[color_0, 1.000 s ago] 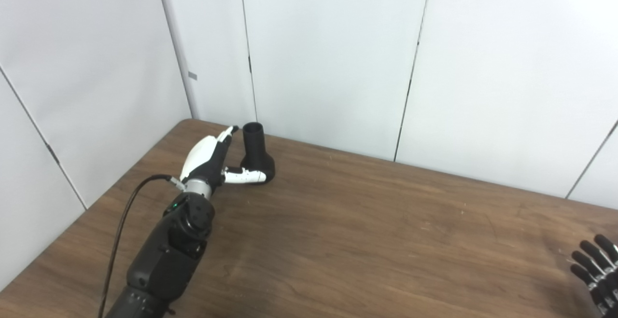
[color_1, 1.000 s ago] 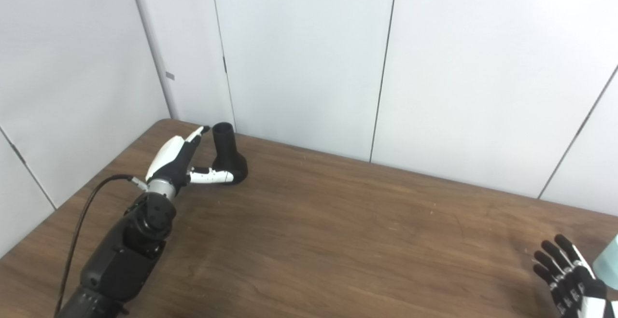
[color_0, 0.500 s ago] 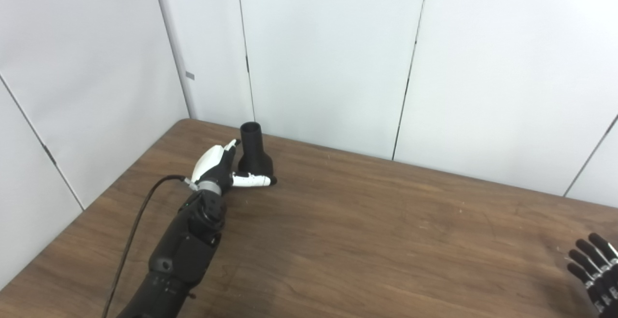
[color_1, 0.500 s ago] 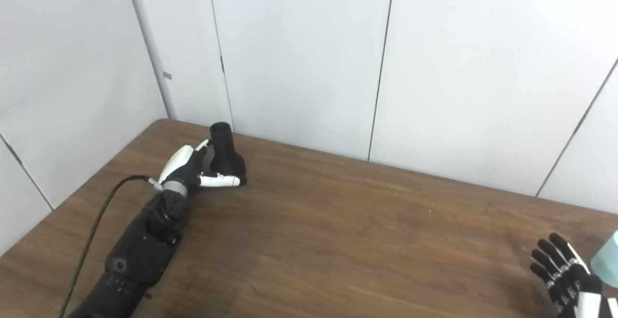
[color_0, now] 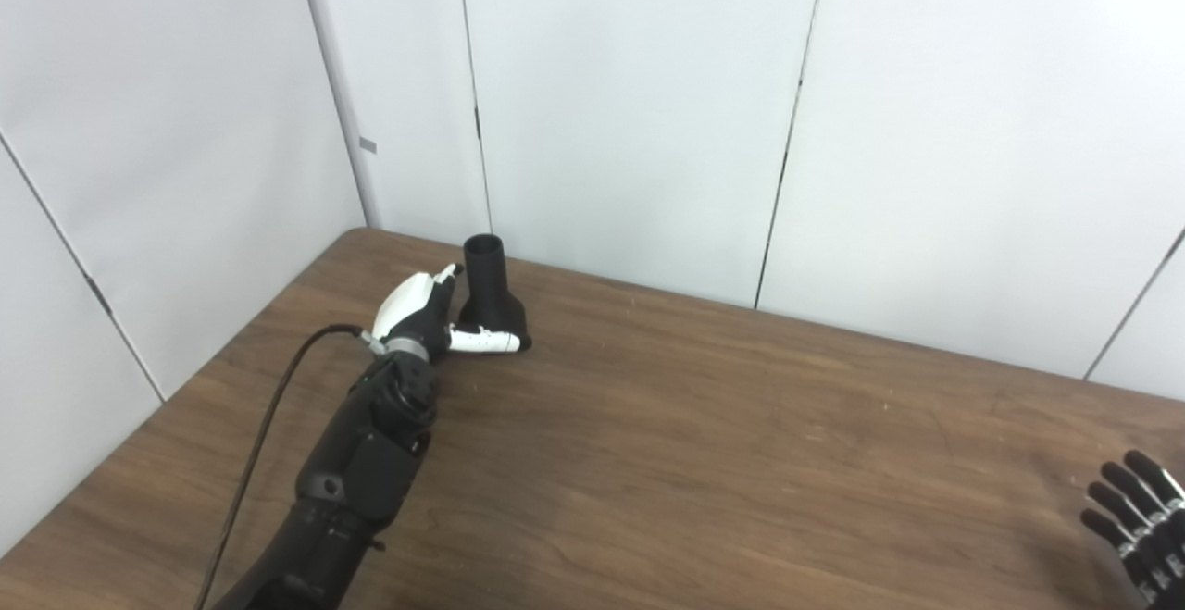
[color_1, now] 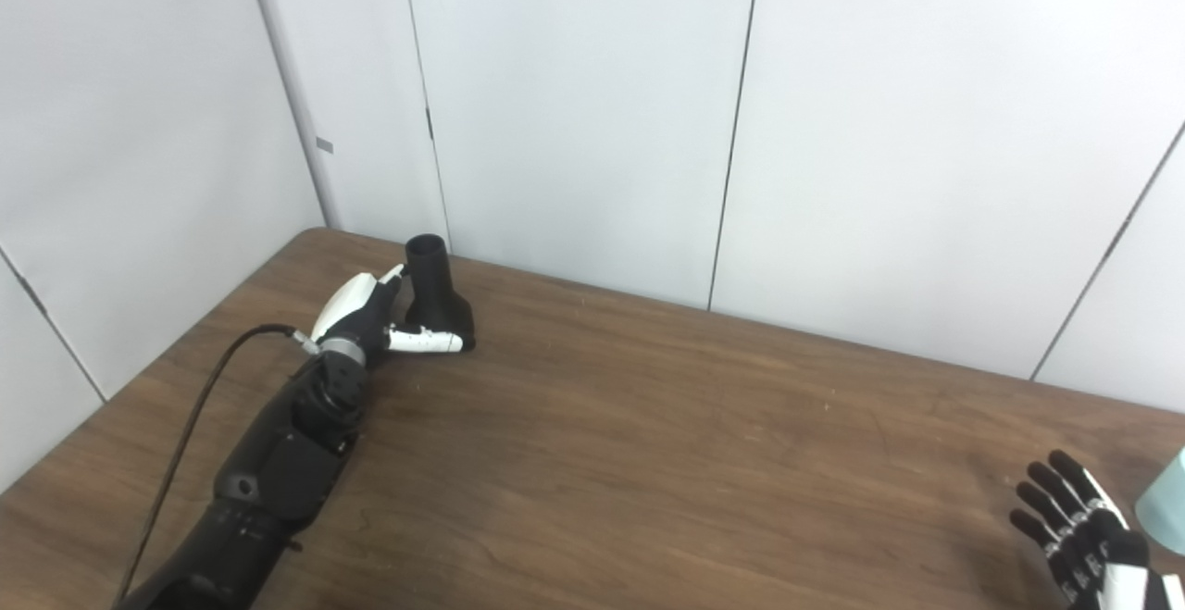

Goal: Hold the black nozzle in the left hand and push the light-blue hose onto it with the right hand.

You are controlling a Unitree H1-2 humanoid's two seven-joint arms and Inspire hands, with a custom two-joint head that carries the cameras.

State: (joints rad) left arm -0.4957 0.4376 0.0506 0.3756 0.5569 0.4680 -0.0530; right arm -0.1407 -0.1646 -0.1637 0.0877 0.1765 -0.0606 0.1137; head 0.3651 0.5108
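Note:
The black nozzle (color_0: 491, 295) stands upright on its wide base at the far left of the wooden table (color_0: 704, 425), near the wall. My left hand (color_0: 418, 309) is open right beside it on its left, fingers along the neck and thumb lying across the front of the base. I cannot tell whether the fingers touch it. My right hand (color_1: 1078, 536) hovers part open above the table's right front corner, fingers spread. A bit of the light-blue hose (color_1: 1166, 504) shows at the right edge of the right eye view, just right of that hand.
White wall panels (color_0: 629, 110) close off the table at the back and on the left, close behind the nozzle. A black cable (color_0: 268, 416) trails from my left wrist toward the front edge. Bare wood lies between the two hands.
My left arm has shifted a little and the open hand has come lower beside the nozzle, the thumb still across its base. My right hand has barely moved.

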